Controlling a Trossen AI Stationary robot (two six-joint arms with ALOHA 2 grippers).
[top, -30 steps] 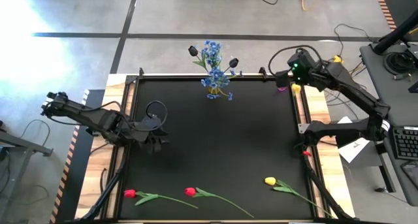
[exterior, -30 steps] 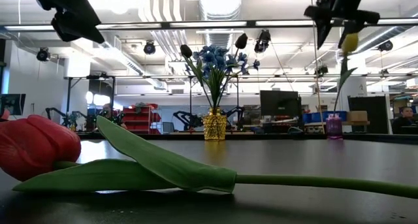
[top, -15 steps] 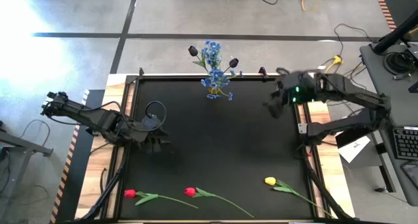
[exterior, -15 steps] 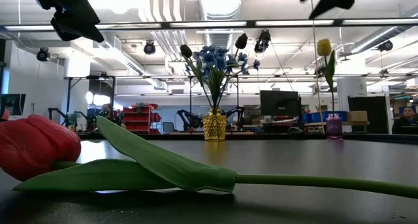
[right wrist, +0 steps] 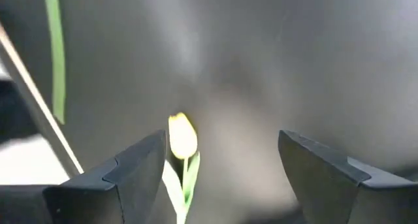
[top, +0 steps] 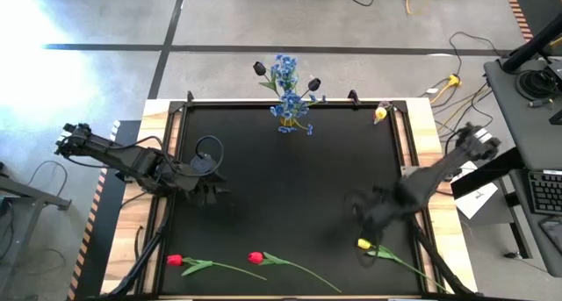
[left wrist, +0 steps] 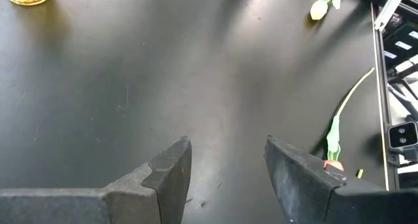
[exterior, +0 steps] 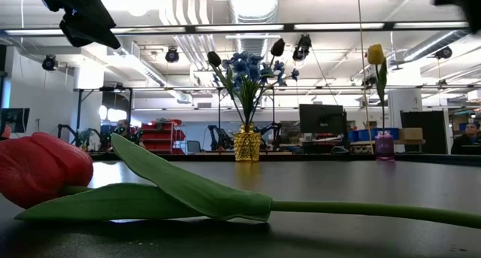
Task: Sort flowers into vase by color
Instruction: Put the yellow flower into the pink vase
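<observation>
step in hand: approach to pick up. right gripper, fingers wide and empty, hangs just above the yellow tulip lying on the tabletop. next it must lower and close on the stem. left gripper waits, fingers apart, empty.
</observation>
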